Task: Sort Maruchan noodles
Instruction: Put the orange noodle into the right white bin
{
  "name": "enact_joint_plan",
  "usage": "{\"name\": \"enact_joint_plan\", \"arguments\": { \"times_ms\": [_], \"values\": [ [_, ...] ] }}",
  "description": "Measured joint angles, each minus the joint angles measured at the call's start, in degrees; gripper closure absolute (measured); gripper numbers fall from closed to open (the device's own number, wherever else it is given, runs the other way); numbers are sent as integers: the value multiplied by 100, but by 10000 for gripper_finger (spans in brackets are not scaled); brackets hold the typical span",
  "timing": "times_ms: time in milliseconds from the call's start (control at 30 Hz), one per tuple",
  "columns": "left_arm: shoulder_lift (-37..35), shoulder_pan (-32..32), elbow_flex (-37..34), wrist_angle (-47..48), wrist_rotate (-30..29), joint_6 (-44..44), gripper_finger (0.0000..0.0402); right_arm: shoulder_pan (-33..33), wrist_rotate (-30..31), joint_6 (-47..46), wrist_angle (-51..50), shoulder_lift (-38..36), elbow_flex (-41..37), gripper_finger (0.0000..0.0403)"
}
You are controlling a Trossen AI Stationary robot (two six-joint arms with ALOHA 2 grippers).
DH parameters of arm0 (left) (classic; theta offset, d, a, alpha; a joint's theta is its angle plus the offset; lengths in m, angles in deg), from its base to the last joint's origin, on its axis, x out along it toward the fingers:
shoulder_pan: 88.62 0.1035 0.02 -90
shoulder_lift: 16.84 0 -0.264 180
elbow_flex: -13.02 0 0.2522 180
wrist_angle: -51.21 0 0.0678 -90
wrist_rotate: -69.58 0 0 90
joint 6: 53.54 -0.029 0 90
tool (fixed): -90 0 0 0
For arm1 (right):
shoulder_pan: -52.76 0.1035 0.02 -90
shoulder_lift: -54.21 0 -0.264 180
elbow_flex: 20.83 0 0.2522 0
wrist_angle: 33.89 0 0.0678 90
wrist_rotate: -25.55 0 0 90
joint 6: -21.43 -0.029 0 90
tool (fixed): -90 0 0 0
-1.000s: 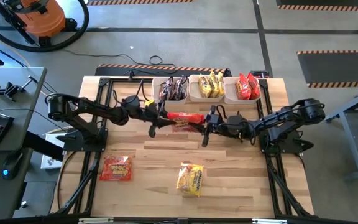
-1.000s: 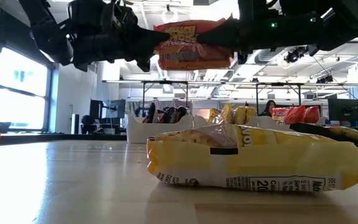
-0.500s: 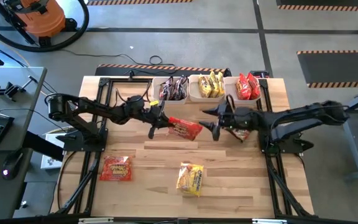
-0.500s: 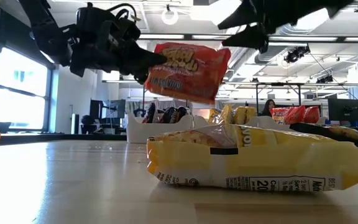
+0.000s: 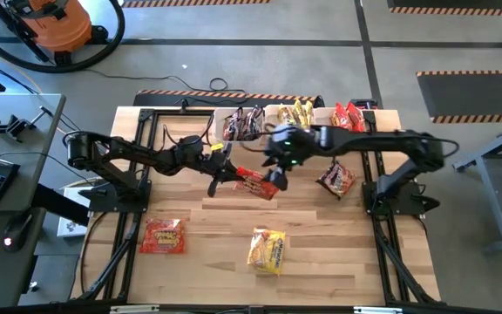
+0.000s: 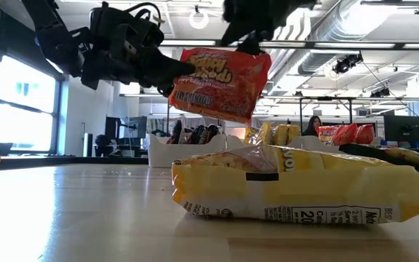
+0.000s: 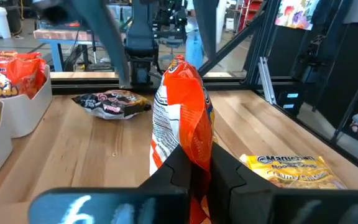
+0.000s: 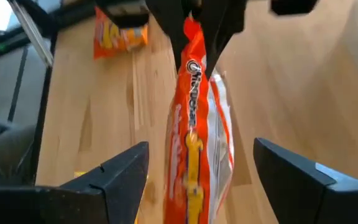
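A red Maruchan noodle packet (image 5: 256, 183) hangs in the air over the table's middle, with my left gripper (image 5: 232, 173) shut on its left end. My right gripper (image 5: 277, 170) hovers open above the packet's free right end. In the right wrist view its two fingers (image 8: 114, 177) stand on either side of the packet (image 8: 194, 137) with a gap on each side. A dark packet (image 5: 336, 179) lies flat on the table to the right. A yellow packet (image 5: 267, 249) and an orange-red one (image 5: 162, 235) lie flat nearer the front edge. My left gripper pinches the red packet's left end (image 7: 190, 144) between its two fingers, which come nearly level from the table's left. The packet (image 6: 220, 84) is lifted clear of the table, its printed face toward the near edge, and its free end slants a little downward.
Three white bins stand along the far edge: one with dark packets (image 5: 243, 126), one with yellow packets (image 5: 293, 119), one with red packets (image 5: 347, 120). Bare wood lies between the front packets and the arms.
My right gripper has let go of the red packet's right end and opened. It has tipped downward and come back toward the table's left over that end. The packet, stretched level between both grippers before, now hangs from the left gripper alone with its right end sagged.
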Motion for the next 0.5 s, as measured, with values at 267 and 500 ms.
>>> {"name": "enact_joint_plan", "arguments": {
  "times_ms": [267, 500],
  "values": [
    [-1, 0, 0, 7, -5, -4, 395, -10, -261, 449, -1281, 1242, 1226, 127],
    [-2, 0, 0, 20, -2, -2, 394, -11, -681, 446, -1429, 1520, 1357, 185]
  ]
}}
